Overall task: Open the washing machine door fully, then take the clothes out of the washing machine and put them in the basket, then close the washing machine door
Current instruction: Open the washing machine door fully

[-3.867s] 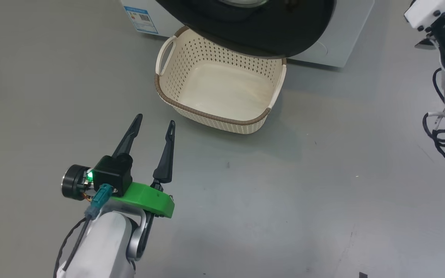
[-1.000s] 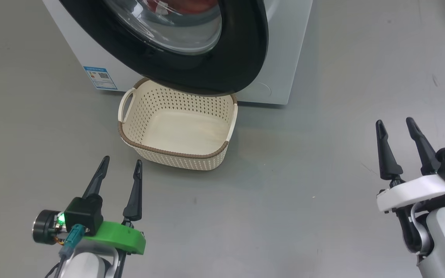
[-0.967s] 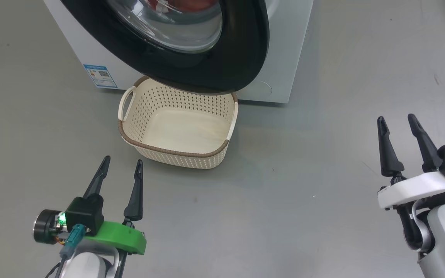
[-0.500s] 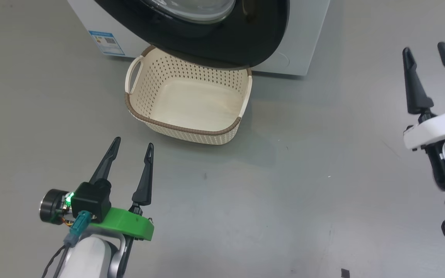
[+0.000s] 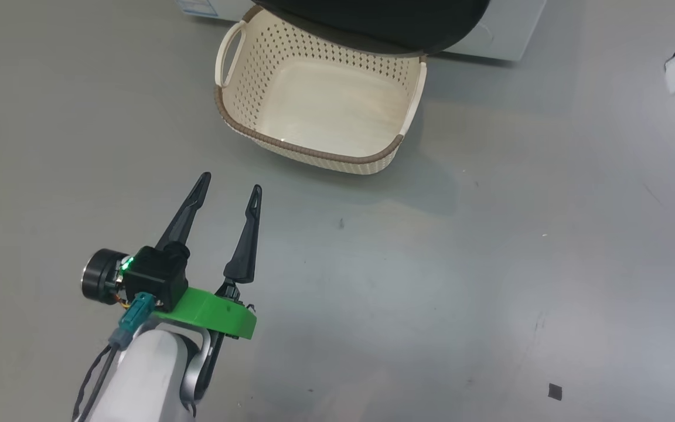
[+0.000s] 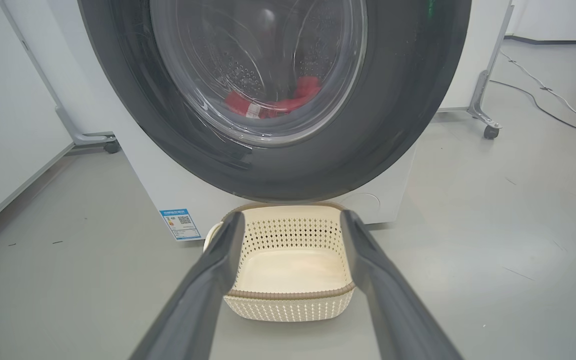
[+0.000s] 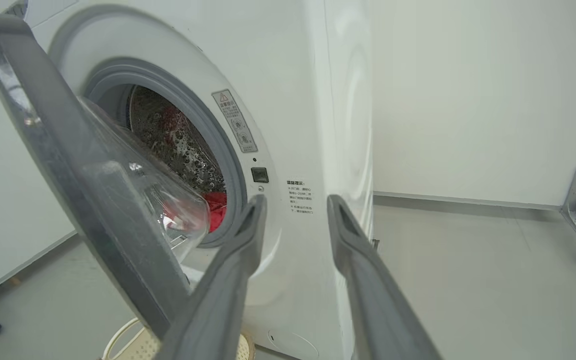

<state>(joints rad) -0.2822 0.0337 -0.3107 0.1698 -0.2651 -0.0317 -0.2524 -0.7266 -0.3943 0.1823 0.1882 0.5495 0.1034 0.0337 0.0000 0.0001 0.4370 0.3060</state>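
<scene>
- Change in view: head camera tipped further down than half a second ago, so basket [image 5: 308, 151] and floor [image 5: 431, 293] higher in frame; no move of the things themselves.
- Change in pose: right end effector [image 7: 295, 197] shifted a little from its place of a second ago, now levelled at the gap beside the door [image 7: 68, 165]; fingers spread, nothing held.
- Left end effector [image 5: 231, 181]: much as before, high over the floor, well above and back from the basket; fingers spread, empty.
- Meaning for the task: door only ajar, first step unfinished; right arm probably set up to hook the free edge and swing it wide.
- Clothes [image 7: 216, 209]: soft red heap low in the drum [image 7: 188, 155], none yet in the basket.
- Door: round, with wide glossy black rim and bulging clear glass bowl; overhanging the basket's far rim.
- Machine [image 7: 328, 125]: smooth white box, grey rubber gasket [image 7: 228, 165], dimpled steel drum.
- Basket: cream plastic, perforated walls, brown woven-look rim, loop handle; empty, on the floor just before the machine.
</scene>
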